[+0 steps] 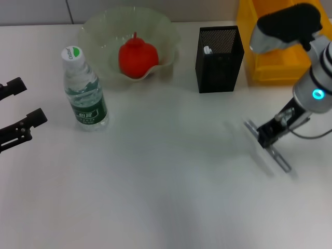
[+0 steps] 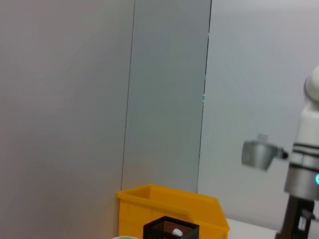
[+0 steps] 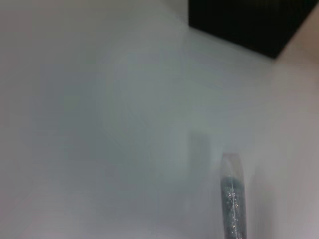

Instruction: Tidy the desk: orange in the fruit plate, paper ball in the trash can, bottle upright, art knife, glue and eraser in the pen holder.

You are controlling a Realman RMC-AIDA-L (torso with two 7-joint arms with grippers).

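Observation:
The orange (image 1: 137, 58) lies in the pale green fruit plate (image 1: 98, 26) at the back. The bottle (image 1: 84, 89) stands upright to the plate's front left. The black mesh pen holder (image 1: 219, 59) stands right of the plate, with a small white thing inside. The yellow trash can (image 1: 270, 67) is behind my right arm. My right gripper (image 1: 268, 136) is shut on a long grey art knife (image 1: 280, 160), low over the table in front of the pen holder. The knife also shows in the right wrist view (image 3: 231, 199). My left gripper (image 1: 21, 106) is open and empty at the left edge. The paper ball, glue and eraser are out of view.
The left wrist view shows the trash can (image 2: 169, 201), the pen holder's rim (image 2: 169, 229) and my right arm (image 2: 304, 184) against a grey wall. The pen holder's dark base (image 3: 249, 20) shows in the right wrist view. The white table (image 1: 155, 197) spreads in front.

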